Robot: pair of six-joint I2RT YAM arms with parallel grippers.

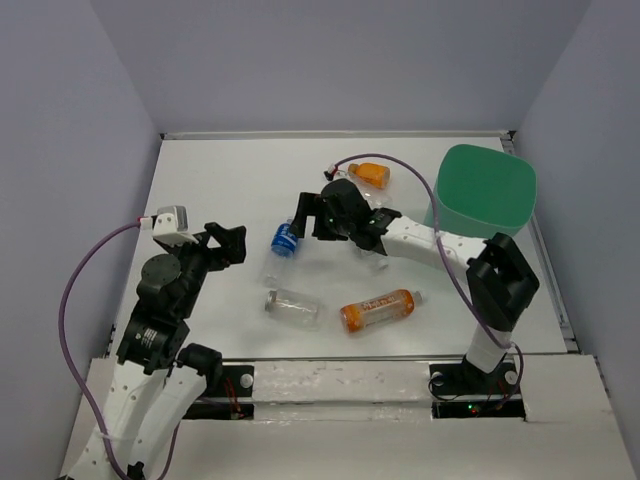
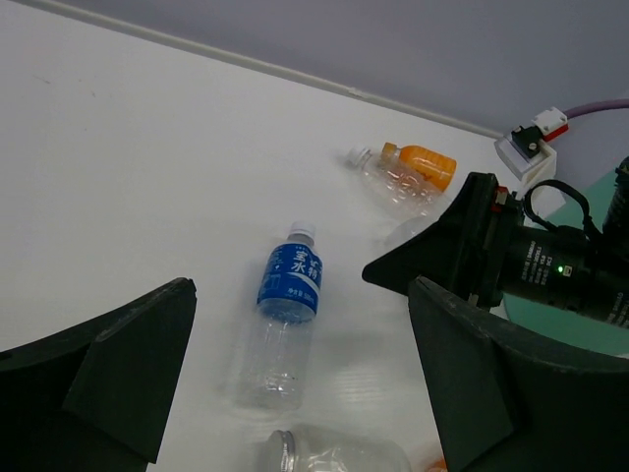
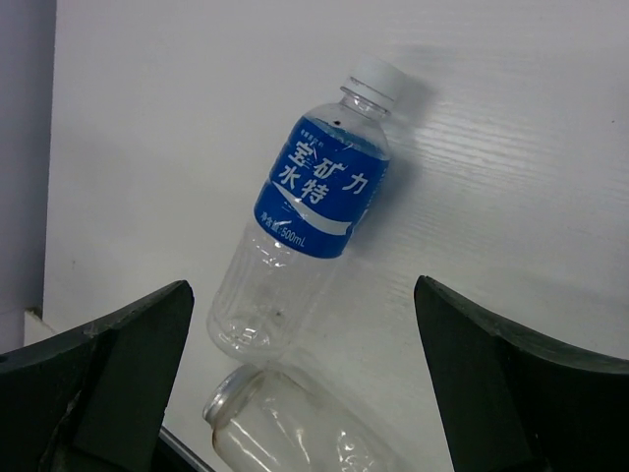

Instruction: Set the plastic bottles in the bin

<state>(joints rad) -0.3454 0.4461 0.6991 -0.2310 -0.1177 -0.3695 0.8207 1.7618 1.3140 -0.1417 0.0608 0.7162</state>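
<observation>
1. Bin sits at the far right of the table, open side up. No bottle shows inside it.
2. All the bottles lie on their sides on the table, well apart from the bin.
3. The blue bottle is in the middle of the table: white cap, blue label, clear body.
4. The clear bottle has a grey cap and lies just nearer the arms than the blue bottle's base. I can't tell whether they touch.
5. The near orange bottle is to the right of the clear bottle, apart from it.
6. The far orange bottle is up by the far edge, left of the bin. The left wrist view shows a capped clear bottle right against it.
7. The right gripper reaches out to the middle of the table with its jaws spread wide and holds nothing. It sits just to the right of the blue bottle, and in its wrist view the bottle lies ahead of the fingers, untouched.
8. The left gripper is off to the left, also spread wide and holding nothing. It points toward the blue bottle from a distance.
</observation>
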